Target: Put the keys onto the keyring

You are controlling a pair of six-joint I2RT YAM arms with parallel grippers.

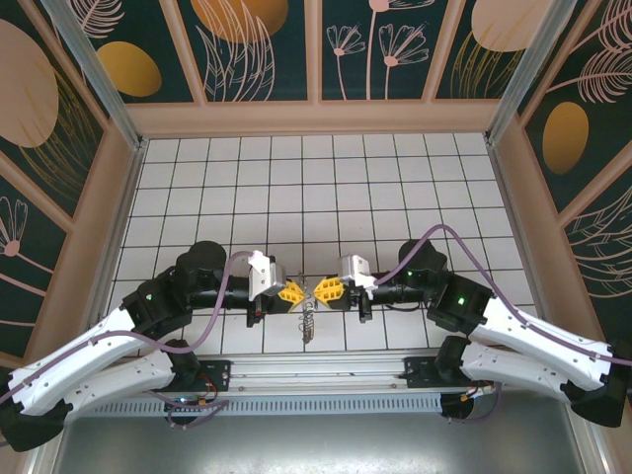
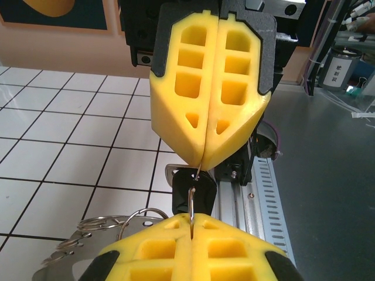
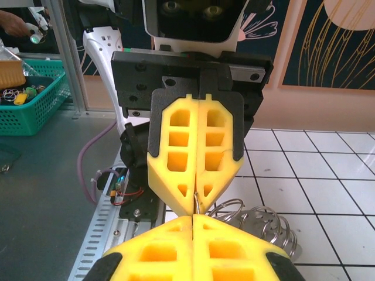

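My two grippers meet tip to tip well above the tiles near the front edge, the left gripper and the right gripper both shut. A thin silvery ring of the keyring is pinched between my left gripper and the right gripper facing it. More silvery rings trail off toward the front edge. A dark key head hangs right behind the pinched ring. In the right wrist view the right gripper meets the left gripper, with coiled rings beside them. The keyring dangles below both tips.
A metal rail carrying the arm bases runs along the near edge. White tiled floor stretches back to the patterned walls. A green basket with small items stands off the table.
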